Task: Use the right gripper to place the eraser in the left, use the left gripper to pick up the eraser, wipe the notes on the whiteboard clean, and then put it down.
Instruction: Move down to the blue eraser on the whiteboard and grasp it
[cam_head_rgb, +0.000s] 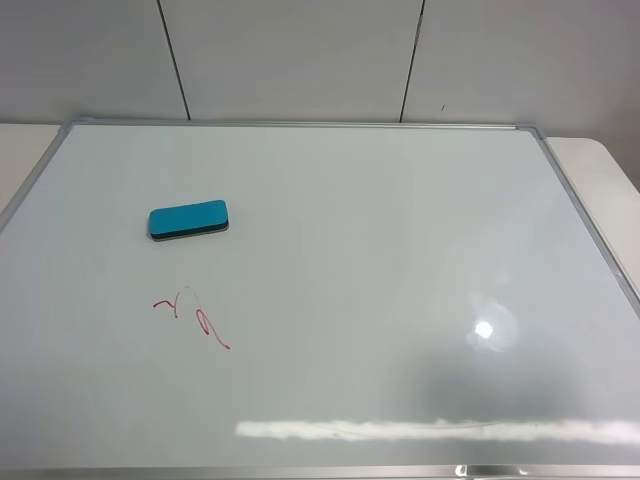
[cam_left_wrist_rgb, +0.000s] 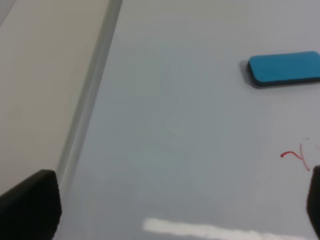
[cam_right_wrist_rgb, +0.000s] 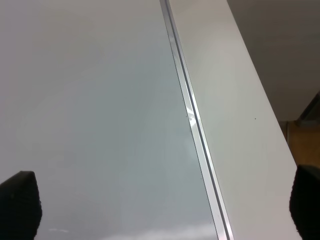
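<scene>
Eraser (cam_head_rgb: 188, 220) lies flat on the whiteboard (cam_head_rgb: 400, 250), left half, near the red notes (cam_head_rgb: 203, 322) (not touching them). Left gripper (cam_left_wrist_rgb: 172, 205) and right gripper (cam_right_wrist_rgb: 162, 205): jaws spread wide, both empty, over opposite board edges.

Teal-blue eraser (cam_head_rgb: 188, 219) with black base, red notes (cam_head_rgb: 192, 318), white whiteboard (cam_head_rgb: 400, 250), silver frame (cam_head_rgb: 300, 123).
</scene>
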